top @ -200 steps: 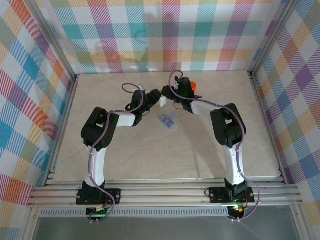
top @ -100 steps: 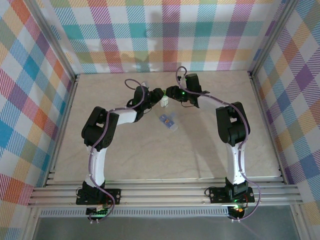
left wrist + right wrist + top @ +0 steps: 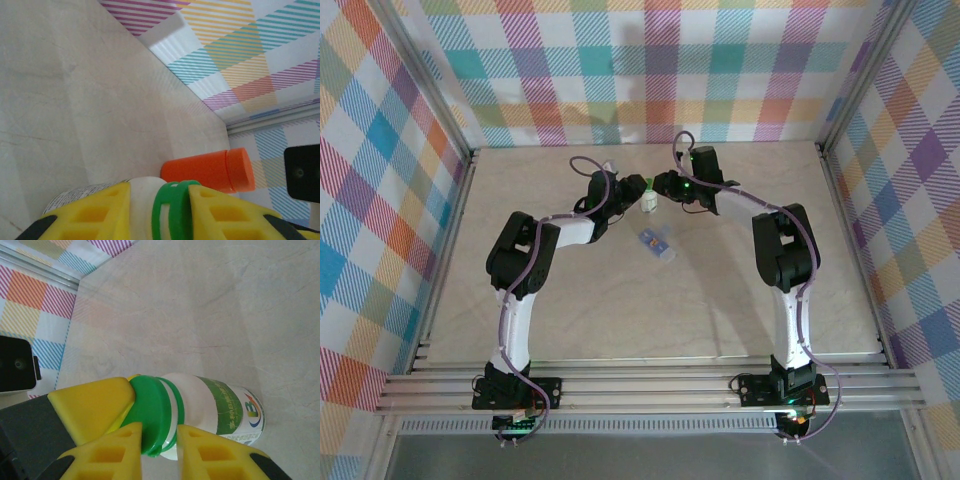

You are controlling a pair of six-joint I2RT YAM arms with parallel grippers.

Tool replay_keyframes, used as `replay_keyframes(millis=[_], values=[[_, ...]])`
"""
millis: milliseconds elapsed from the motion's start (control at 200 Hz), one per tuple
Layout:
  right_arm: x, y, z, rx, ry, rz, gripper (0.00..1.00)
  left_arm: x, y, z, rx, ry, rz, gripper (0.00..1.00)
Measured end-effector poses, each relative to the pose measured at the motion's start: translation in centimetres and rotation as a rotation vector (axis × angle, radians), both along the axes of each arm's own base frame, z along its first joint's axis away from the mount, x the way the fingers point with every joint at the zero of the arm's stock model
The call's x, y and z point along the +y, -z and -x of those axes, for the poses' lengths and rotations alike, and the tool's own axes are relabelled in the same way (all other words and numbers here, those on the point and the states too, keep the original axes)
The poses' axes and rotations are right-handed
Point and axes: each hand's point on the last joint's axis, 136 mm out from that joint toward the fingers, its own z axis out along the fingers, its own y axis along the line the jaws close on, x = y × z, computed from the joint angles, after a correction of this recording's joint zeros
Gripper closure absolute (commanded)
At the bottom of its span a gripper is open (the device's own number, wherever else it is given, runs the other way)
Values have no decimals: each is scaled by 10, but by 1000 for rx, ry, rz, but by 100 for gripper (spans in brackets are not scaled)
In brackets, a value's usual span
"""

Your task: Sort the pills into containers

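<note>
a: which step is this?
b: opening the bottle, i'd say. the white pill bottle point(image 3: 648, 203) is held between the two arms at the far middle of the surface point(image 3: 570, 320). the left jaws are clamped tight on it near the neck. the right jaws are pinched shut on the green cap point(image 3: 150, 415).
a: and next?
b: likely a twist of the cap while the left side holds the body firm, then lifting it clear. the small blue container point(image 3: 656, 243) lies just nearer. an orange bottle point(image 3: 210, 172) stands upright by the far wall.
</note>
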Motion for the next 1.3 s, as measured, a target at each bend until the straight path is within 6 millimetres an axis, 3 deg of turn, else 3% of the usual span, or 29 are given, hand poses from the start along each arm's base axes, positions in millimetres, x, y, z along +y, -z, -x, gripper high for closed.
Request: replay_keyframes(millis=[415, 685, 920, 1020, 1105, 1235, 1300], values=[[-6, -3, -1, 52, 49, -20, 68, -5, -7, -6, 41, 28, -61, 66], [-16, -9, 0, 105, 53, 28, 62, 6, -14, -13, 140, 30, -150, 60], [-24, -31, 11, 86, 35, 68, 62, 19, -14, -9, 205, 35, -215, 53], [-29, -45, 19, 53, 25, 87, 60, 23, -19, -1, 217, 40, -230, 53], [-35, -46, 29, 34, 8, 121, 58, 31, -29, 17, 218, 50, -254, 53], [-44, -23, 45, 47, -24, 195, 57, 45, -46, 52, 193, 79, -298, 54], [-48, -6, 55, 77, -45, 226, 57, 51, -43, 70, 192, 104, -318, 55]])
